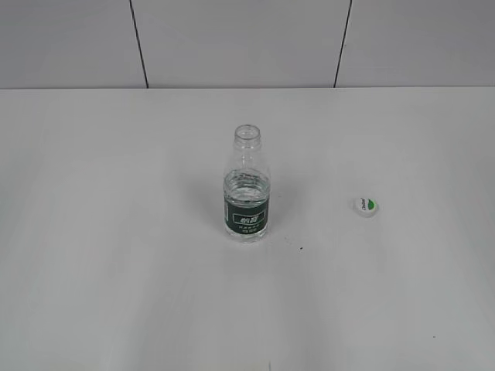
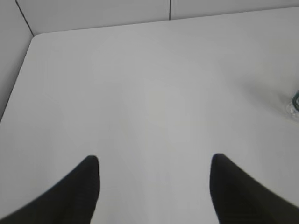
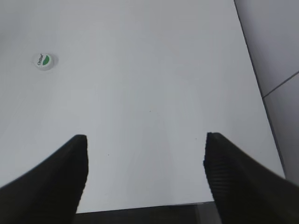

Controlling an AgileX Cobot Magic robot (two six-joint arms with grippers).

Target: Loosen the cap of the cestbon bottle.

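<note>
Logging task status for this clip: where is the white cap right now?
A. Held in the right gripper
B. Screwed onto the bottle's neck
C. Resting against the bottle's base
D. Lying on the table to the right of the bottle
D: the cap lies flat on the table, apart from the cestbon bottle, whose neck is open.

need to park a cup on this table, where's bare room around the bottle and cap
Bare table lies everywhere left of the cestbon bottle, in front of it, and behind it to the wall. The gap between the bottle and the cap is free too. Nowhere crowded.
</note>
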